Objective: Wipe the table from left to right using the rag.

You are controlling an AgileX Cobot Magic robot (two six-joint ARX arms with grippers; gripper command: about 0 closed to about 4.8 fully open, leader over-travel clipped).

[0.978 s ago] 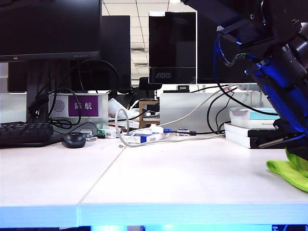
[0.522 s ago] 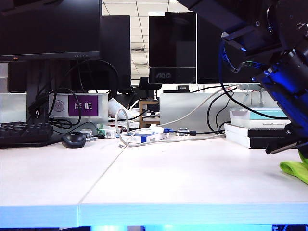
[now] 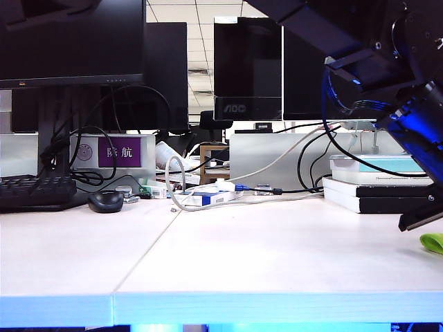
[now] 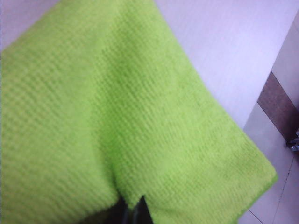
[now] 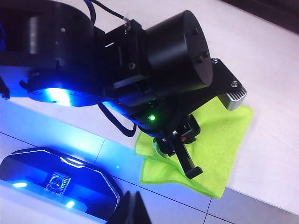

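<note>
The rag (image 5: 212, 140) lies at the far right end of the table (image 3: 277, 256), hanging partly over its edge; only a sliver of it (image 3: 432, 241) shows in the exterior view. The left gripper (image 5: 184, 156) stands on the rag with its jaws clenched on a fold of the cloth, and its own camera sees the rag (image 4: 117, 121) filling the picture, the dark fingertips (image 4: 128, 212) pinched together in the fabric. The right gripper (image 5: 133, 207) hovers off the table edge beside the rag, above the floor; its fingertips meet at a point, so it reads as closed and empty. Behind the rag, a monitor (image 3: 248, 66) reads "AOC", and a purple sign (image 3: 119, 151) further left bears two Chinese characters, the second "航"
</note>
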